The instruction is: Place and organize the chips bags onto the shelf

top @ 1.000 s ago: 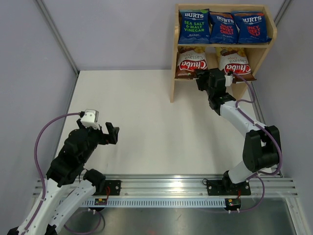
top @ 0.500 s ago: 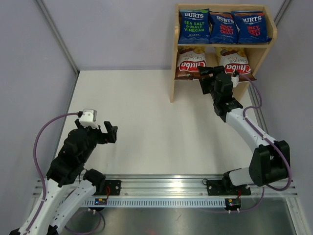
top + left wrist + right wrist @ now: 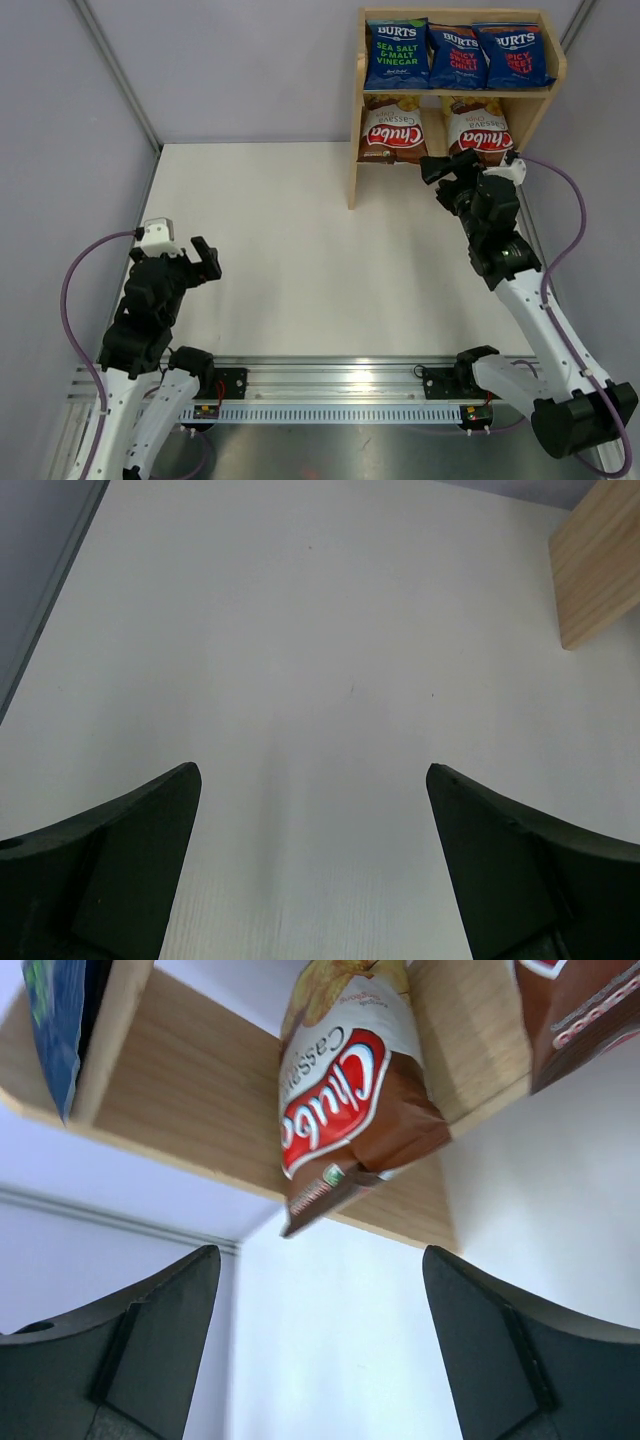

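The shelf (image 3: 356,140) stands at the far right corner of the counter (image 3: 290,230), and all 5 bags are on it. On the top tier, 3 BURTS bags (image 3: 458,56) stand upright side by side, filling the width: the green-accented one on the left, the 2 red-accented ones beside it. On the bottom tier, 2 Chuba bags (image 3: 392,130) stand upright, 1 at the left and 1 (image 3: 480,128) at the right, with a gap between them.

The right gripper (image 3: 443,166) hangs just in front of the bottom tier, near the gap between the Chuba bags. Its jaws are spread wide and have hold of nothing. From its wrist camera, the 2 fingers (image 3: 150,1330) sit well apart at the bottom of the view, and a Chuba bag (image 3: 345,1100) stands clear of them on the wooden board (image 3: 190,1110), its crimped lower seam poking just past the board's front edge. The other Chuba bag (image 3: 580,1010) shows at one corner and a BURTS bag (image 3: 55,1020) at the other.

The left gripper (image 3: 207,262) is well away from the shelf, over the near left of the counter. Its jaws are fully apart and hold nothing; its wrist camera shows only bare counter (image 3: 320,630) between the fingers (image 3: 130,850), with a corner of the shelf (image 3: 600,570) at the top right.
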You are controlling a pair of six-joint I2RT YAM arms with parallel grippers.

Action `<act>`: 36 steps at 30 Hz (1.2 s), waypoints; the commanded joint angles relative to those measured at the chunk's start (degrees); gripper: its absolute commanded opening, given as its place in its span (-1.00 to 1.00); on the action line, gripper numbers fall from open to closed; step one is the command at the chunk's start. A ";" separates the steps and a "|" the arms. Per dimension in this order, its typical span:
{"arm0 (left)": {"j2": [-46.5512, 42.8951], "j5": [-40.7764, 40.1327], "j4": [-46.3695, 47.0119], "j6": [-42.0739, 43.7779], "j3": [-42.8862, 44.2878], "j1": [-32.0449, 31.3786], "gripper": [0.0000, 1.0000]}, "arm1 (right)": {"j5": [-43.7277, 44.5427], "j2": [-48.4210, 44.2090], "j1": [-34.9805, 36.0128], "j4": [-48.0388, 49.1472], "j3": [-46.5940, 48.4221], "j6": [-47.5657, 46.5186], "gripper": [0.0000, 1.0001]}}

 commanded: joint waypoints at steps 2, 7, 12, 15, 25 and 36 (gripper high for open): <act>1.06 -1.21 2.16 -0.29 0.75 2.04 0.98 | -2.34 -7.61 0.18 -10.48 1.00 -22.23 0.81; 0.54 -0.86 2.34 -0.03 1.10 3.88 0.98 | -3.57 -17.46 0.27 -22.16 -0.33 -32.07 0.83; -1.13 -0.77 2.60 0.85 0.22 4.33 0.98 | -3.93 -24.57 0.27 -33.49 0.38 -35.34 0.99; -2.19 -2.44 2.69 0.77 -0.31 4.32 0.98 | 0.19 -27.56 0.18 -39.03 1.87 -36.66 0.99; -7.28 -4.38 1.63 0.85 -1.28 1.87 0.98 | 2.84 -35.83 0.18 -48.11 6.35 -38.07 0.99; -10.19 -4.47 2.16 1.03 -1.80 1.86 0.98 | 8.90 -37.86 0.18 -50.23 6.19 -43.43 0.99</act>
